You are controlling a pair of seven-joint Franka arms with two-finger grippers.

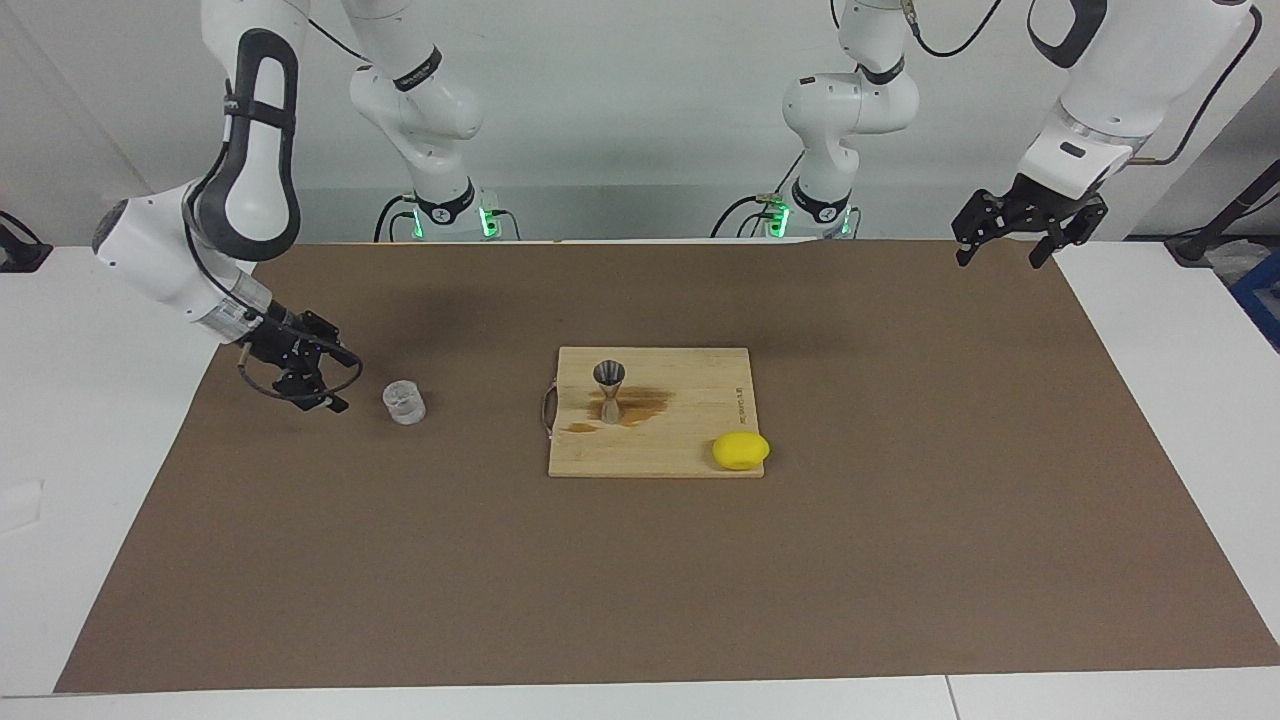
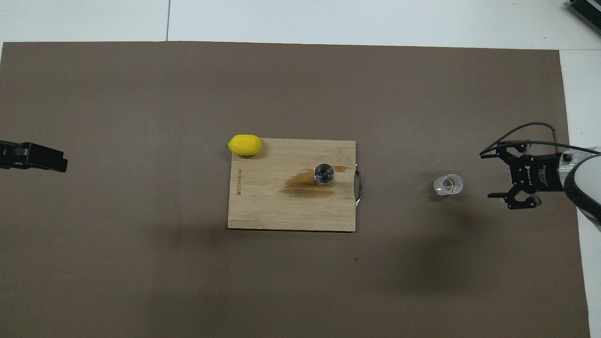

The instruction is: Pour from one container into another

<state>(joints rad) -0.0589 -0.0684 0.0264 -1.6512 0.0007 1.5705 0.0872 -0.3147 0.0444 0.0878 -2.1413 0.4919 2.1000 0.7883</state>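
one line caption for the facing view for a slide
Glass cup stands released beside the open right gripper; jigger on stained cutting board.

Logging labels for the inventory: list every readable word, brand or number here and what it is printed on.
Rectangular light wooden cutting board: a short printed line along the edge toward the left arm's end, too small to read.
Black right end effector: small white lettering on its body, unreadable.
No other text visible.

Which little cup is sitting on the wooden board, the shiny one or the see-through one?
The shiny metal jigger stands on the cutting board, beside a brown spill. The clear glass cup stands off the board on the brown mat, toward the right arm's end.
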